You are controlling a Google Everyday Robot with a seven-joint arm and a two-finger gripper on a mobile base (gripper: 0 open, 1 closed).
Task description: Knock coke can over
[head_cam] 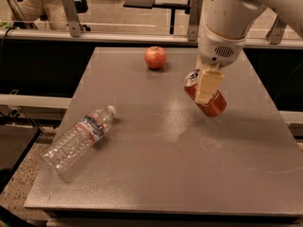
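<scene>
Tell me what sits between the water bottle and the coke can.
Nothing: in the camera view only bare table lies between the water bottle and the tilted coke can. The gripper is at the can.

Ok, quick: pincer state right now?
Pincer: over the right side of the table, against the tilted coke can; open or closed cannot be told.

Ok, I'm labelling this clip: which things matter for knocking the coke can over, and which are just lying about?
Job: coke can, tilted steeply, right side of the table; hand, at the can.
Lying about: apple, at the back; water bottle, on its side, front left.
</scene>
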